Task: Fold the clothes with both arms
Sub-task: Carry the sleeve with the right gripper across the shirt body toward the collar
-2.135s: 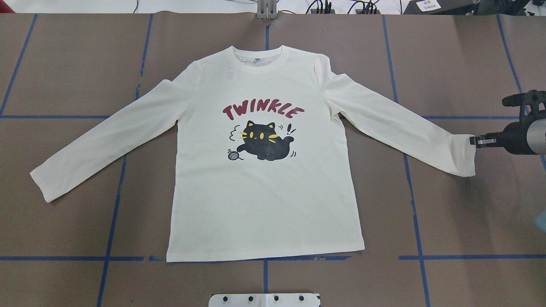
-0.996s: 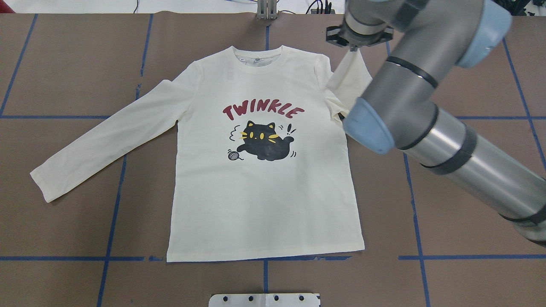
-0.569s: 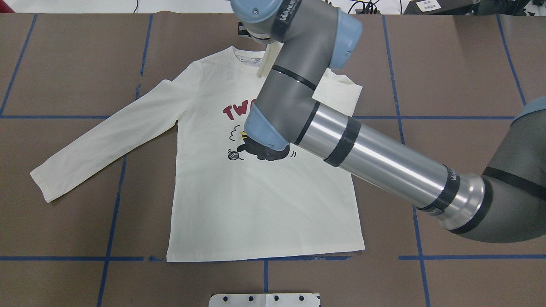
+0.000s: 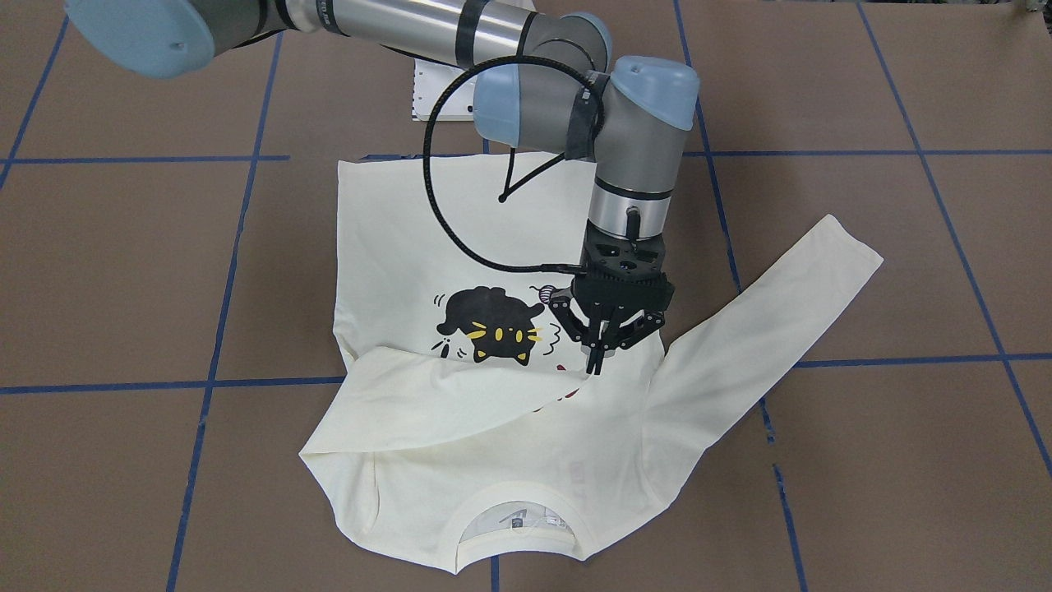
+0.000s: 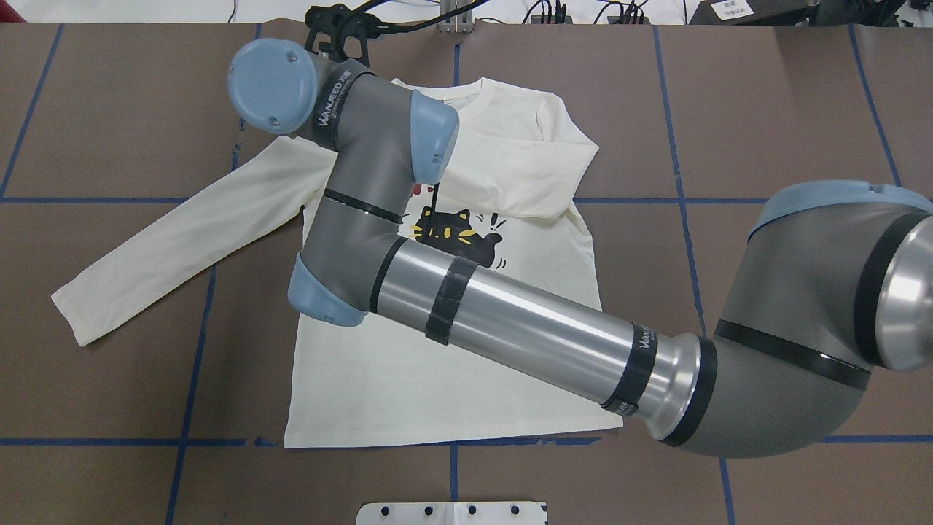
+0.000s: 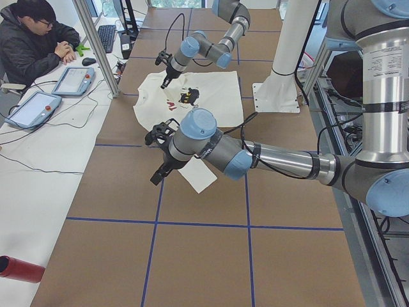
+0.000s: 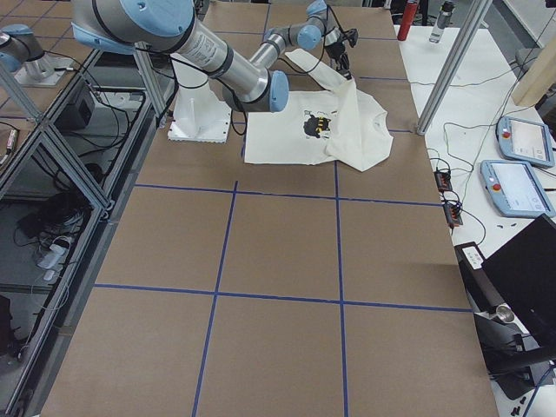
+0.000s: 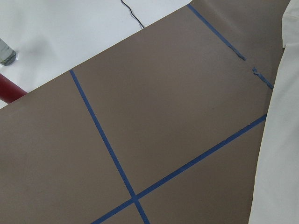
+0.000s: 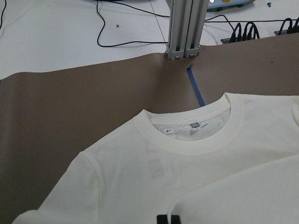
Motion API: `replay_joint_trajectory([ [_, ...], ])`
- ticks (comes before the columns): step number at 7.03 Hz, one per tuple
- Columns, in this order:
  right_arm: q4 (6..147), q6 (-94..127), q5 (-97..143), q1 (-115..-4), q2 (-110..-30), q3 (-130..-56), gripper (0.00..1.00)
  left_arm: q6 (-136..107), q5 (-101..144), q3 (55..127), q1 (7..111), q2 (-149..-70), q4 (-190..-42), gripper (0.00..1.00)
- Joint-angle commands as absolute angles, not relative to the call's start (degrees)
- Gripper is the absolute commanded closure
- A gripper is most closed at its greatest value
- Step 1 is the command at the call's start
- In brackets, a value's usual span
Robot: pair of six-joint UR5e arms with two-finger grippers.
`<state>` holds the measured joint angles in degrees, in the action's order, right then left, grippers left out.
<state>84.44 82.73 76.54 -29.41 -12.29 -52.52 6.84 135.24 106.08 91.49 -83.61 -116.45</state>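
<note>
One sleeve (image 4: 460, 403) crosses the shirt (image 4: 386, 238), its cuff pinched in the right gripper (image 4: 595, 364)

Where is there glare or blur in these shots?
Overhead exterior: a bright glare streak runs along the right arm's silver tube, which also hides part of the shirt. Exterior front-facing: sharp, even light, faint shadow under the folded sleeve.

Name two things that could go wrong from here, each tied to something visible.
1. The right gripper pinches the folded sleeve by its cuff; lifting before opening fully could drag it back.
2. That sleeve bulges loosely at the shoulder, so the shirt may end creased.
</note>
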Motion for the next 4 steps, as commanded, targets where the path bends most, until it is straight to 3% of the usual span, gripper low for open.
replay_joint_trajectory([
  [1,84.29,85.17,76.46,-28.56,-10.20,-50.36,0.60,6.86,135.18,106.00,91.49,-83.58,-116.46,0.01],
  [2,84.46,83.86,76.64,-28.48,-9.85,-50.10,0.01,6.86,135.18,106.00,91.49,-83.58,-116.46,0.01],
  [4,85.25,82.80,81.79,-29.52,-8.18,-50.01,0.00,6.77,135.18,106.00,91.49,-83.58,-116.46,0.01],
])
